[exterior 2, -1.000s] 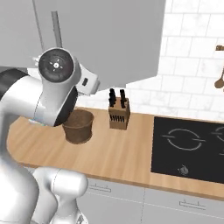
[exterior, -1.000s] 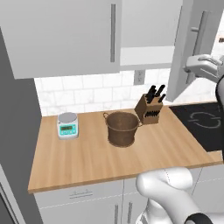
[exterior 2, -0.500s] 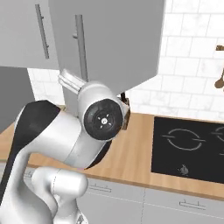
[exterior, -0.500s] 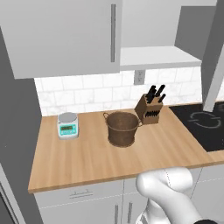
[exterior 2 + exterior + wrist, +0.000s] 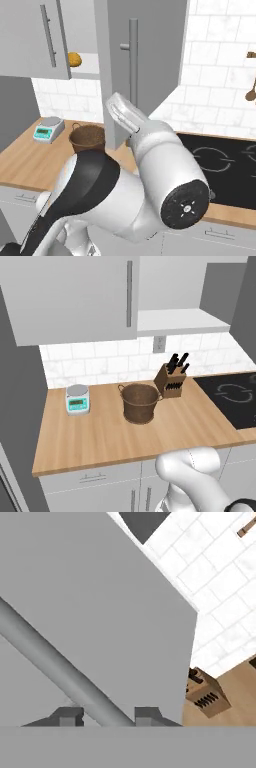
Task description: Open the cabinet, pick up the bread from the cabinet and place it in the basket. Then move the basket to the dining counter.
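The cabinet [image 5: 145, 55] door is swung open, flat and grey, and its long round silver bar handle [image 5: 60, 667] is held between the two finger tips of the gripper [image 5: 102, 716]. The small round golden bread [image 5: 74, 59] is seen on the cabinet shelf. The brown woven basket [image 5: 140, 402] is seen below the cabinet, upright on the wooden worktop [image 5: 100, 436].

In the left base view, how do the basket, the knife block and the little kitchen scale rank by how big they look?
1. basket, clearly largest.
2. knife block with its knives.
3. kitchen scale, close to the block, so those two are unsure.
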{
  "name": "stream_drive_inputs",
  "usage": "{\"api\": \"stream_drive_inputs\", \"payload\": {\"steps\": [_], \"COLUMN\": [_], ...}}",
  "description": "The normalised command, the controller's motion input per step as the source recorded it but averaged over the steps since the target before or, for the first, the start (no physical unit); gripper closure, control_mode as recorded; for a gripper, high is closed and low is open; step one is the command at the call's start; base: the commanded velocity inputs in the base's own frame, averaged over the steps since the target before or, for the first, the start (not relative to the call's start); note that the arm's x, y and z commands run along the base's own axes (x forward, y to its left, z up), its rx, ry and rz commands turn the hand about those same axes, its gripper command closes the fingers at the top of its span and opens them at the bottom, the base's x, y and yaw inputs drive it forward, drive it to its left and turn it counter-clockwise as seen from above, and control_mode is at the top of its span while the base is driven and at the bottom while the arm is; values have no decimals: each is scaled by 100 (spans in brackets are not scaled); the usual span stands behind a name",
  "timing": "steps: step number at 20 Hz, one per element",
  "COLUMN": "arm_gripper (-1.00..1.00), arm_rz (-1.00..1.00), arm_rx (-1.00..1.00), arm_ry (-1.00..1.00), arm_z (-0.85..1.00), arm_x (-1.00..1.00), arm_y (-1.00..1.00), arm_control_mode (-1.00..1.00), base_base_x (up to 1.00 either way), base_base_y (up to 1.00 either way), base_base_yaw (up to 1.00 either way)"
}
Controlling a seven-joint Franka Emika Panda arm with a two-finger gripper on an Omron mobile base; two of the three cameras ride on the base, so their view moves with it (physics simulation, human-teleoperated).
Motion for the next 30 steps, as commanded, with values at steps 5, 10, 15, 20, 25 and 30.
{"api": "stream_drive_inputs", "payload": {"steps": [5, 10, 15, 20, 25, 30], "arm_gripper": [100, 100, 100, 100, 100, 100], "arm_rz": [-4, -10, -21, -23, -25, -29], "arm_rx": [0, -1, -10, -17, -18, -12], "arm_ry": [-62, -65, -31, -22, -6, 0], "arm_z": [-5, -5, 1, 7, 0, 0], "arm_x": [-100, -100, -8, 29, 48, 58], "arm_y": [10, 86, 100, 100, 100, 100], "arm_control_mode": [-100, -100, -100, -100, -100, -100], "base_base_x": [0, 0, 0, 0, 0, 0], "base_base_y": [0, 0, 0, 0, 0, 0], "base_base_yaw": [0, 0, 0, 0, 0, 0]}}
